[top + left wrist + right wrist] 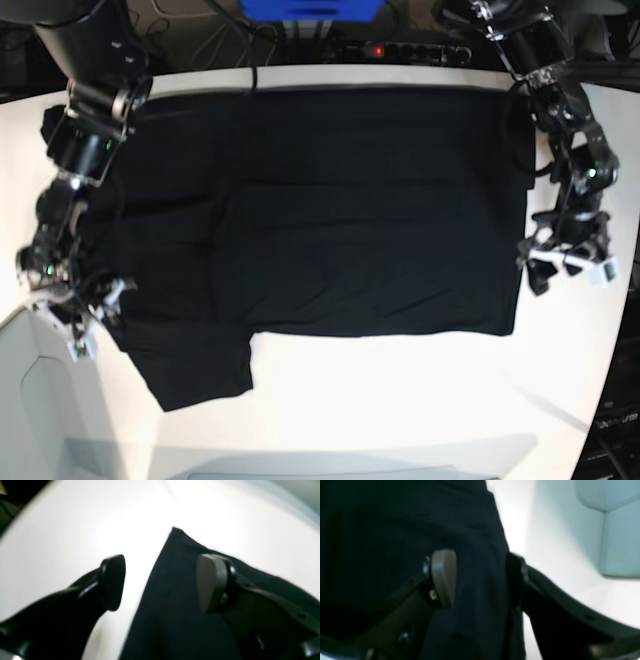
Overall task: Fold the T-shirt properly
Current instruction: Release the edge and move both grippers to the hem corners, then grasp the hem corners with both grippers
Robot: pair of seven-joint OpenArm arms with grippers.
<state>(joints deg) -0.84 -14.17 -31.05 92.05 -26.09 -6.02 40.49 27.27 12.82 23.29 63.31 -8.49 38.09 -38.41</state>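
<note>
One large plain black cloth T-shirt (330, 220) lies spread across the white worktop (400, 400), partly folded. Left hand (568, 262), frame right, and right hand (75, 318), frame left, gape empty at its edges; regrasping likely follows.

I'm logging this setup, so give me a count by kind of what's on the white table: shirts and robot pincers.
T-shirt: 1, black, spread out on the white table
Pincers: 2, left pincer and right pincer, both open at the shirt's side edges
Total: 3
</note>
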